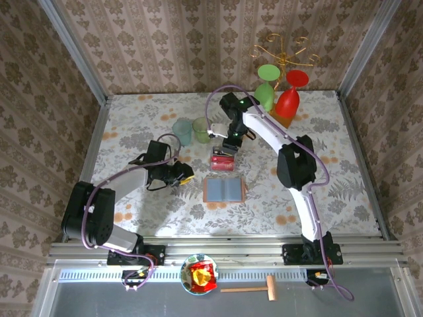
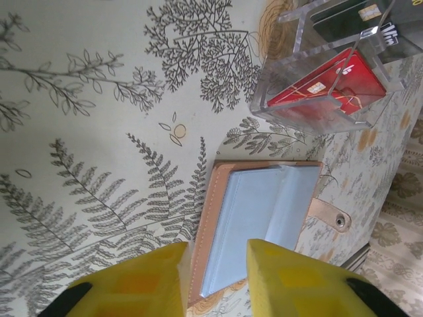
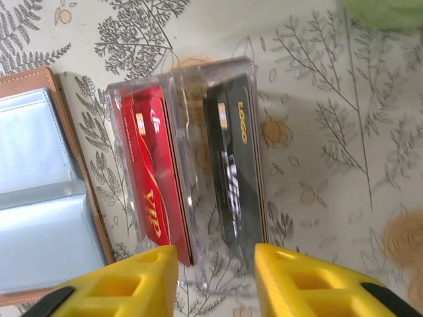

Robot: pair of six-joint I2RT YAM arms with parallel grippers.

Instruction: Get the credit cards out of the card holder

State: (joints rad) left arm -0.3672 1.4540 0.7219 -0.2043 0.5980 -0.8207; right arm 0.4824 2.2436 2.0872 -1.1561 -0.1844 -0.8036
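Observation:
The card holder (image 1: pixel 225 189) lies open and flat mid-table, tan outside and grey-blue inside; its pockets (image 2: pixel 264 211) look empty. Just behind it a clear stand (image 1: pixel 223 160) holds the credit cards: red ones (image 3: pixel 149 178) in one slot and dark ones (image 3: pixel 234 158) in the other. My right gripper (image 3: pixel 215 254) hovers over the stand's back right end, open, with nothing between its fingers. At the holder's left edge my left gripper (image 2: pixel 217 247) is low, jaws a little apart, and the stitched edge shows through the gap. The red cards (image 2: pixel 327 86) stand beyond the holder.
Two pale cups (image 1: pixel 192 130) stand left of the stand. Red and green goblets (image 1: pixel 289 99) on a wooden board and a gold rack (image 1: pixel 283 49) are at the back right. A bowl with a snack packet (image 1: pixel 200 274) and a wooden mallet (image 1: pixel 254 288) lie on the front ledge.

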